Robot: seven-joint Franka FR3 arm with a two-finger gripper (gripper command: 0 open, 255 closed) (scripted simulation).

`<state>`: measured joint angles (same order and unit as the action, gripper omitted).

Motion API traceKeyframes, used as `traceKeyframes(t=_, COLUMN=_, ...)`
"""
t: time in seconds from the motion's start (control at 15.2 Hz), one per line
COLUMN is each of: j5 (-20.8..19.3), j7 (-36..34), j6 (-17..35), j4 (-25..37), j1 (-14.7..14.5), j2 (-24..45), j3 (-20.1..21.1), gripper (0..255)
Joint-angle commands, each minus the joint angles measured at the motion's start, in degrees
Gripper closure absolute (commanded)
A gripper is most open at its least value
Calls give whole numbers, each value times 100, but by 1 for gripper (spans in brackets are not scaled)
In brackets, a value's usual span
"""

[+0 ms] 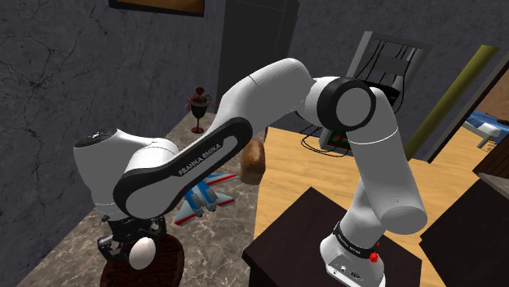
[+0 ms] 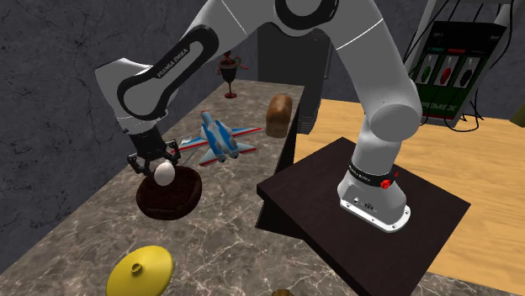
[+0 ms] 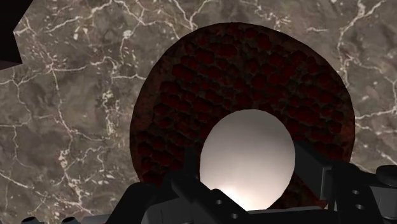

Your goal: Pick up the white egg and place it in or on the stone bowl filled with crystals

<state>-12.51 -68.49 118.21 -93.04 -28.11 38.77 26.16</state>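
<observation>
Gripper [image 2: 162, 166] fingers clasp the egg [image 2: 164, 175] right over the dark reddish bowl [image 2: 185, 198] with its pebbly filling. A toy plane [image 2: 220, 139], brown loaf [image 2: 279, 113], goblet [image 2: 230, 74] and yellow lid [image 2: 140, 271] lie around, well clear. All sit on a brown veined marble counter [image 2: 67, 244] by dark grey walls. The egg is smooth and plain white.

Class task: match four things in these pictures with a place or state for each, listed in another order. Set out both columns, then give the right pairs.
1 egg
2 bowl
3 toy jet
4 yellow disc

A flat on the counter, near the second exterior view's bottom edge
B clasped in the gripper
C dark, beneath the egg
D between the bowl and the brown loaf

Pairs: 1-B, 2-C, 3-D, 4-A
</observation>
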Motion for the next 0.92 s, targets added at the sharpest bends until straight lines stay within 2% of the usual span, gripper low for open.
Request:
traceKeyframes(t=0.0, j5=0, j7=-2, j6=8, j4=-15, j1=-3, j2=13, j3=0, gripper=255)
traceKeyframes(t=0.2, j5=0, j7=-2, j6=8, j4=-15, j1=-3, j2=13, j3=0, gripper=255)
traceKeyframes(t=0.26, j5=-1, j7=-1, j6=6, j4=-11, j1=-3, j2=14, j3=0, gripper=0)
traceKeyframes(t=0.59, j5=0, j7=-2, j6=8, j4=-15, j1=-3, j2=13, j3=0, gripper=0)
traceKeyframes(t=0.86, j5=124, j7=80, j6=-602, j4=372, j1=33, j2=-229, j3=84, gripper=0)
